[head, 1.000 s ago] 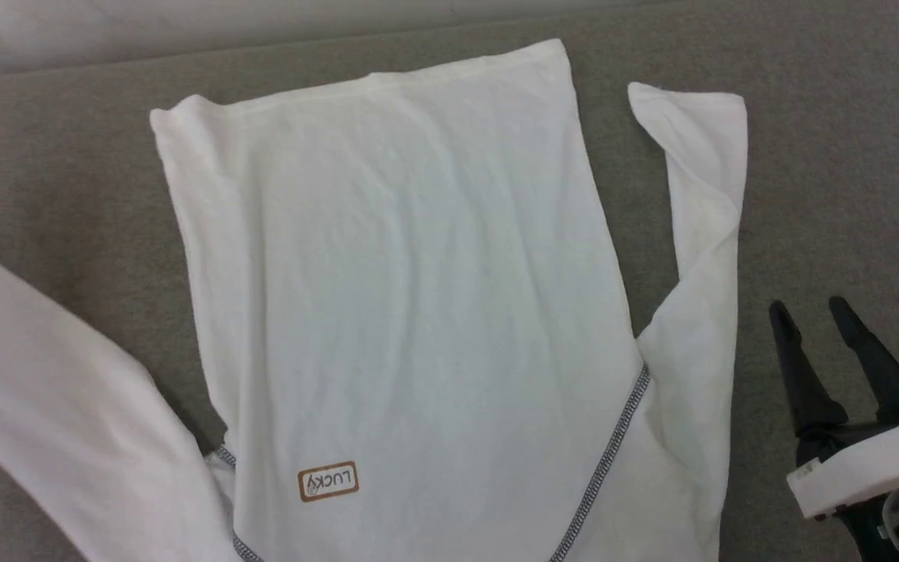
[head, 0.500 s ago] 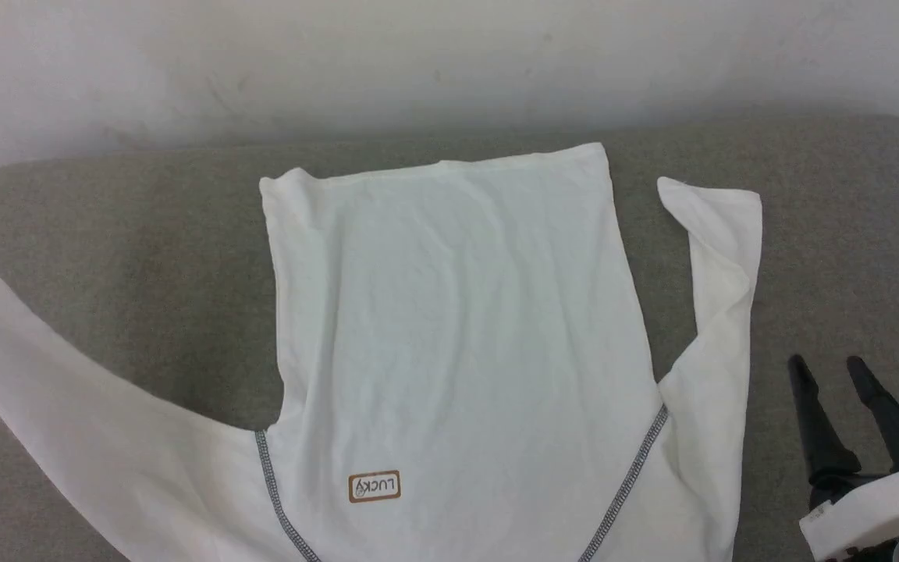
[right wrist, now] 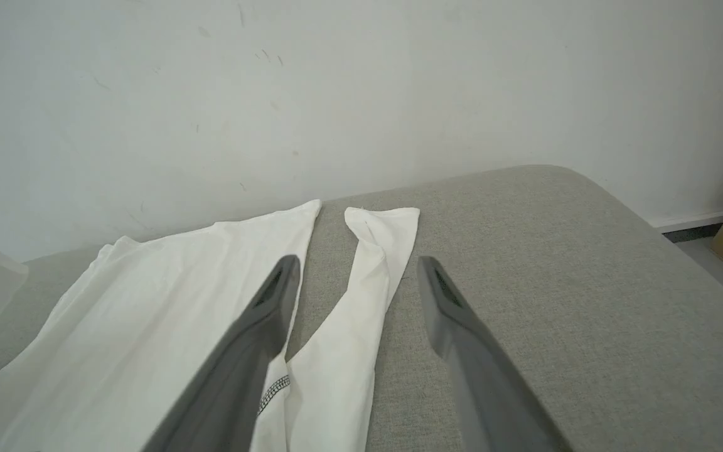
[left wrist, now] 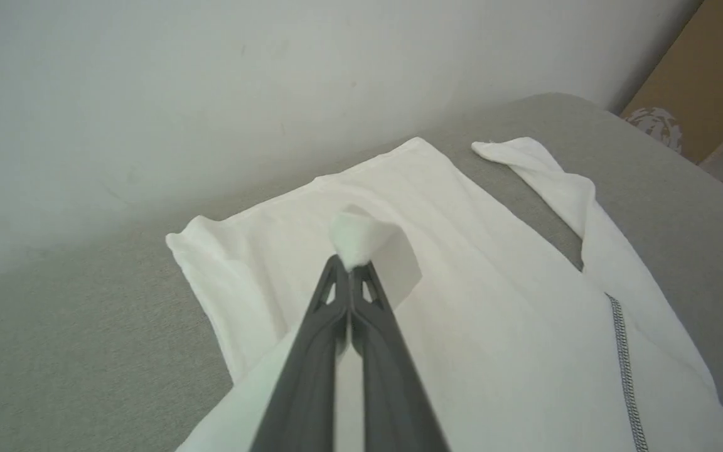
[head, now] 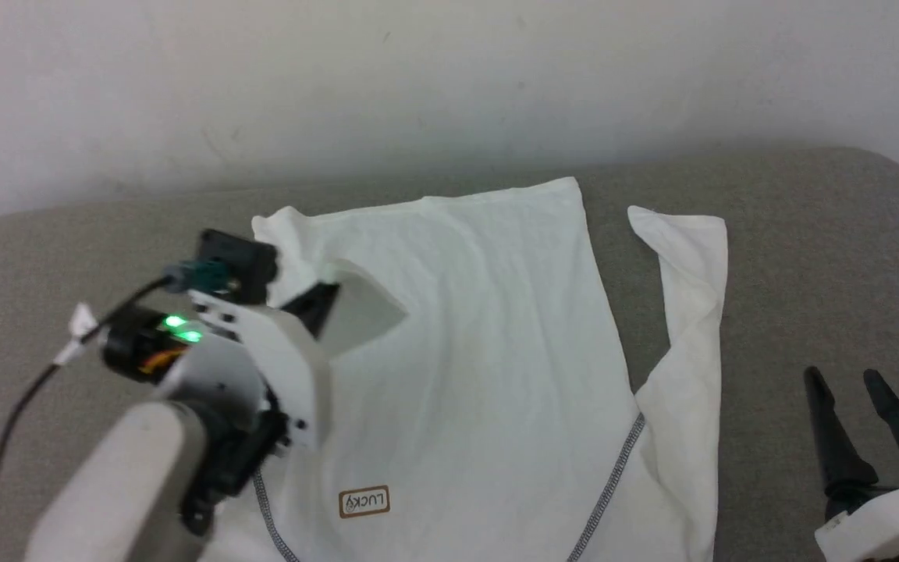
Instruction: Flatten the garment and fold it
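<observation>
Garment [head: 481, 375] lies spread on the grey cushion [head: 808, 234], hem toward the wall [head: 418, 78] at 12 o'clock, shoulders running off the head view at 6.

At 9 o'clock: the left gripper [left wrist: 350, 270] hangs above the body's left half, jaws clamped tight on the cuff of the left sleeve [left wrist: 352, 242]. A small white tuft pokes past the tips in the left wrist view. The sleeve is lifted across the body, not laid down. The hem corner [head: 286, 234] at 11 o'clock is bunched.

Centre: the body is fairly flat, with light creases. The label [head: 364, 502] sits near 6 o'clock.

At 5 o'clock: the grey zigzag seam [head: 613, 476] marks the shoulder. At 3 o'clock the right sleeve [head: 684, 312] lies beside the body, kinked near its cuff, with a strip of cushion between them.

At 4 o'clock: the right gripper [head: 843, 378] waits with its jaws spread and empty, near the sleeve but clear of it.

Risks as we judge them:
- The pinch holds only a tuft of thin cloth. A quick pull could slip it free, and the sleeve would drop in a heap.
- Carrying the sleeve too far toward 3 o'clock could drag the body and deepen its creases.
- Laying the sleeve over the bunched corner would trap that lump in the fold.
- The kinked right sleeve, folded as it lies, would give a crooked edge.
</observation>
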